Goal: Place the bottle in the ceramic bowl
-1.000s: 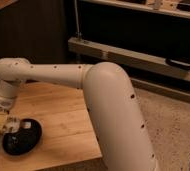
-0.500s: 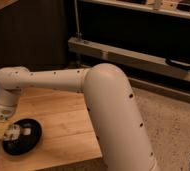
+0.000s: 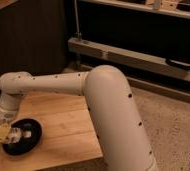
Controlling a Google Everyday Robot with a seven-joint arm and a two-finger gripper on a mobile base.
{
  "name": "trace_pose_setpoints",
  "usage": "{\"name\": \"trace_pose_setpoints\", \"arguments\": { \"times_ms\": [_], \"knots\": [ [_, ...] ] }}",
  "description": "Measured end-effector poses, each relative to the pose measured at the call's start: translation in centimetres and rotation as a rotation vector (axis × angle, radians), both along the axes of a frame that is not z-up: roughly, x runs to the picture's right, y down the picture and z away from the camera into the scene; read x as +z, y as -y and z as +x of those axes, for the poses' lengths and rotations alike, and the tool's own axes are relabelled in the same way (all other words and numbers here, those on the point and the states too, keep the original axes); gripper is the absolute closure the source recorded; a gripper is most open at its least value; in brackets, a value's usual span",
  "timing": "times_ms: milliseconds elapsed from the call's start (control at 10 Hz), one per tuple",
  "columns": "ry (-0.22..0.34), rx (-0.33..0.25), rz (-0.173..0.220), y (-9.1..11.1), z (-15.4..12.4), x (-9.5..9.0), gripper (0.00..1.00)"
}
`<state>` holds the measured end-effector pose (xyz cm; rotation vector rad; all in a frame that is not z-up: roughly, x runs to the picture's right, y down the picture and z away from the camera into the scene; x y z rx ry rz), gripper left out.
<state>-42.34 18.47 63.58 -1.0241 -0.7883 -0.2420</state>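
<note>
A pale wooden bench (image 3: 63, 127) stands on speckled flooring (image 3: 173, 120), with dark panelling and a long metal rail (image 3: 133, 55) behind. The black bowl (image 3: 23, 136) sits near the bench's left front edge. Since half a second ago the white arm (image 3: 88, 90) has dropped lower, and the gripper (image 3: 0, 132) now hangs at the bowl's left rim, seemingly closed around the small white bottle (image 3: 14, 133) over the bowl.
</note>
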Motion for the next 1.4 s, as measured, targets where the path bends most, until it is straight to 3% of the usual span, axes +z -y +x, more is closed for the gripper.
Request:
{"name": "trace_pose_setpoints", "arguments": {
  "times_ms": [300,1000,1200,1400],
  "knots": [
    [-0.012,-0.007,-0.002,-0.3,0.2,1.0,0.97],
    [-0.073,-0.019,-0.012,-1.1,1.3,2.6,0.27],
    [-0.09,-0.029,-0.009,-1.2,1.4,2.8,0.2],
    [-0.121,-0.034,-0.009,-1.4,1.4,3.0,0.2]
  ]
}}
